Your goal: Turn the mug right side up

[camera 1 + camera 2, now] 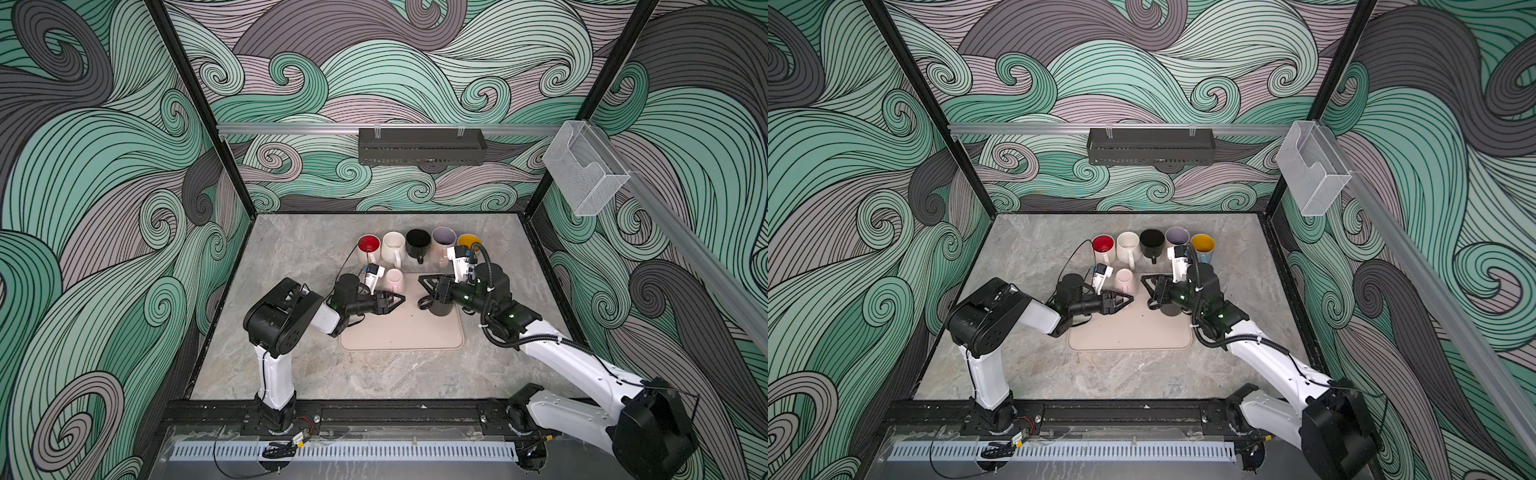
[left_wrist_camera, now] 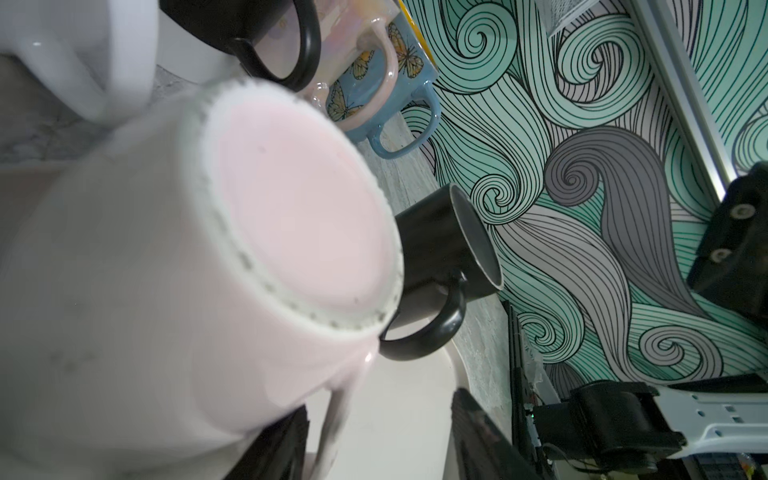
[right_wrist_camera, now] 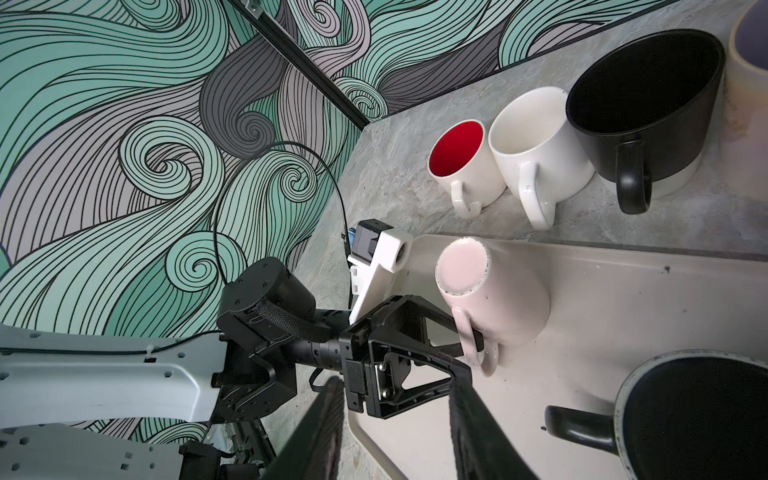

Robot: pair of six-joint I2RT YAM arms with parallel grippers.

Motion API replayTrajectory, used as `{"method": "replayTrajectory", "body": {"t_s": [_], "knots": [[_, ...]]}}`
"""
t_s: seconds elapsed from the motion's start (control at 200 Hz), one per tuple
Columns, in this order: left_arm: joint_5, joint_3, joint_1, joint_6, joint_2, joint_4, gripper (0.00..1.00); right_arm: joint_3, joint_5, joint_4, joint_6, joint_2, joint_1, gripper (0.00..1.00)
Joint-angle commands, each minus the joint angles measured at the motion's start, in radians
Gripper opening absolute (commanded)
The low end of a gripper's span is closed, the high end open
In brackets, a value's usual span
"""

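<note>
A pink mug (image 1: pixel 394 279) (image 1: pixel 1125 279) (image 3: pixel 490 291) stands upside down, base up, at the back left of the beige tray (image 1: pixel 399 336) (image 1: pixel 1129 336). Its base fills part of the left wrist view (image 2: pixel 249 249). My left gripper (image 1: pixel 401 297) (image 1: pixel 1130 297) (image 2: pixel 378 424) (image 3: pixel 469 353) is open with one finger on each side of the pink handle. A black mug (image 1: pixel 440 309) (image 1: pixel 1170 309) (image 3: pixel 698 415) (image 2: pixel 449 245) also stands upside down on the tray's right side. My right gripper (image 1: pixel 423 289) (image 1: pixel 1147 291) (image 3: pixel 395 415) hovers over it, open and holding nothing.
Behind the tray, a row of upright mugs stands on the marble table: red-lined (image 1: pixel 369 245), white (image 1: pixel 393 245), black (image 1: pixel 418 243), lavender-lined (image 1: pixel 444 239) and yellow-lined (image 1: pixel 469 241). A black rack (image 1: pixel 422 146) hangs on the back wall, a clear bin (image 1: pixel 586 170) on the right rail.
</note>
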Motion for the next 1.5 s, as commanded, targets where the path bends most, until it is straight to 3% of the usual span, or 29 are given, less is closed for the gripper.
{"method": "replayTrajectory", "body": {"t_s": [0.0,0.14,0.305,0.415,0.525,0.63,0.715,0.791,0.916,0.991,1.131,1.311,1.491], "knots": [[-0.055,-0.014,-0.010,0.058,-0.068,-0.098,0.63,0.019,0.022,0.004,-0.012,-0.012,-0.004,0.43],[-0.141,-0.019,-0.017,0.109,-0.158,-0.288,0.69,0.019,0.032,-0.002,-0.017,-0.008,-0.004,0.43],[-0.388,0.045,-0.072,0.246,-0.329,-0.709,0.77,0.033,0.046,-0.030,-0.028,0.004,-0.004,0.43],[-0.480,0.087,-0.100,0.307,-0.431,-0.901,0.78,0.038,0.052,-0.035,-0.032,0.010,-0.004,0.43],[-0.590,0.141,-0.114,0.341,-0.524,-1.077,0.85,0.053,0.055,-0.056,-0.034,0.021,-0.004,0.43],[-0.667,0.158,-0.119,0.334,-0.596,-1.160,0.91,0.057,0.072,-0.075,-0.037,0.019,-0.004,0.43],[-0.730,0.158,-0.119,0.264,-0.640,-1.167,0.98,0.071,0.111,-0.123,-0.045,0.013,-0.005,0.43],[-0.759,0.188,-0.119,0.204,-0.654,-1.193,0.99,0.079,0.152,-0.164,-0.058,0.006,-0.004,0.43],[-0.779,0.343,-0.145,0.189,-0.601,-1.382,0.99,0.092,0.237,-0.231,-0.074,-0.003,-0.004,0.44],[-0.854,0.437,-0.192,0.187,-0.541,-1.477,0.98,0.103,0.270,-0.263,-0.088,-0.004,-0.005,0.44],[-0.884,0.548,-0.252,0.186,-0.394,-1.512,0.96,0.111,0.295,-0.293,-0.100,-0.009,-0.006,0.44],[-0.977,0.730,-0.296,0.152,-0.180,-1.683,0.92,0.104,0.308,-0.308,-0.109,-0.035,-0.008,0.44],[-1.025,0.820,-0.307,0.138,-0.063,-1.743,0.92,0.099,0.303,-0.305,-0.118,-0.044,-0.015,0.44]]}}
